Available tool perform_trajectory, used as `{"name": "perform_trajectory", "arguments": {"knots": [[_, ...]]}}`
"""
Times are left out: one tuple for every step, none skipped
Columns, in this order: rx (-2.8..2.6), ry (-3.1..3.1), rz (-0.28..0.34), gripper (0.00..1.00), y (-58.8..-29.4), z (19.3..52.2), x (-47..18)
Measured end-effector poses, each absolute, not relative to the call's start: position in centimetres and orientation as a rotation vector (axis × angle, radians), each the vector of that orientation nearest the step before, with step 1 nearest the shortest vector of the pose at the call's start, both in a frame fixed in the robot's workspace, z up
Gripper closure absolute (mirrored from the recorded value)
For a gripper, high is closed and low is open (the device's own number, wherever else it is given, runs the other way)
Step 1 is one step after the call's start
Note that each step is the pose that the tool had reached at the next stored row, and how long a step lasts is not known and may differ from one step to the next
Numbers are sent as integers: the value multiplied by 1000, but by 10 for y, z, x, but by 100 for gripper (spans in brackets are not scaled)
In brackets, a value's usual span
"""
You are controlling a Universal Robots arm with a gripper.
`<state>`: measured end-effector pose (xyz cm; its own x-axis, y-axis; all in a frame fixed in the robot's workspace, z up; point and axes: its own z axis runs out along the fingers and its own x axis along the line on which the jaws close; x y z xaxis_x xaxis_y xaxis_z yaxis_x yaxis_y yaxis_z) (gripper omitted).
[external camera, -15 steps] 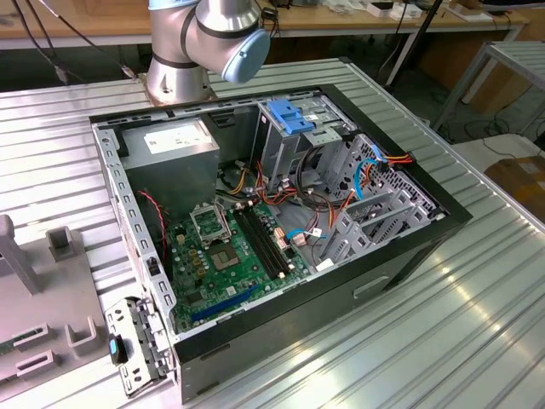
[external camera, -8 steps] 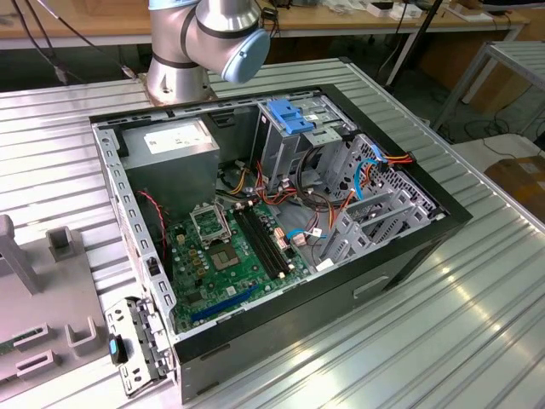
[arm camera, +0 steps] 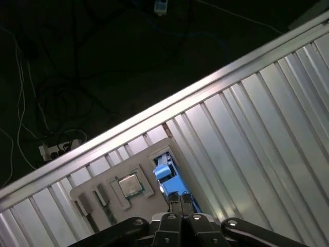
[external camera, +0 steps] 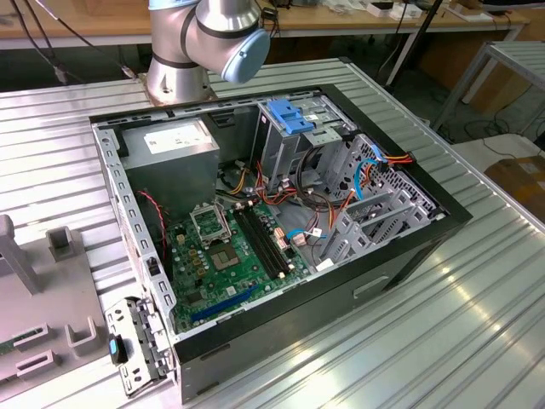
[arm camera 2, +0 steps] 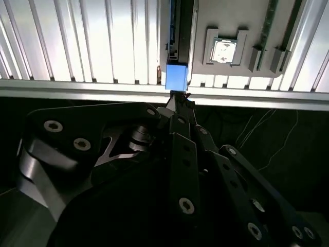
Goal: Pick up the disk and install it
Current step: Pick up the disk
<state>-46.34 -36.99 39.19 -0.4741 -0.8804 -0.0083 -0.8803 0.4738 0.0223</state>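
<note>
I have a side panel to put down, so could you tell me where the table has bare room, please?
The ribbed table is bare beside the computer case toward the exterior view's right, down to the near edge. On the exterior view's left the grey fixture tray crowds it, and the arm's base stands behind the case.

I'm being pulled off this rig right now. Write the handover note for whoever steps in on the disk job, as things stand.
Gripper: over the grey fixture plate near the edge of the ribbed table, tip at the blue-railed end of the disk; whether it has hold of the disk cannot be told.
Disk: seen edge-on in both wrist views, beside the processor in its holder.
Computer case: open on the table, a bare blue bracket on its drive cage.
Done: gripper is at the disk.
Left: disk not in the case, install undone.
</note>
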Motion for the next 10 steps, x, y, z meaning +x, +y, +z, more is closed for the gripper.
{"name": "perform_trajectory", "arguments": {"knots": [[1640,-2672,-33,89,-370,392,-463],[1688,-2640,-28,89,-370,392,-463],[1725,-2615,-25,89,-370,392,-463],[1762,-2589,-23,89,-370,392,-463],[1785,-2573,-22,89,-370,392,-463],[1817,-2549,-19,89,-370,391,-463],[1834,-2536,-17,89,-370,391,-463],[1853,-2521,-16,89,-370,391,-463],[1898,-2486,-12,89,-370,391,-463],[1935,-2458,-10,89,-370,391,-463]]}}
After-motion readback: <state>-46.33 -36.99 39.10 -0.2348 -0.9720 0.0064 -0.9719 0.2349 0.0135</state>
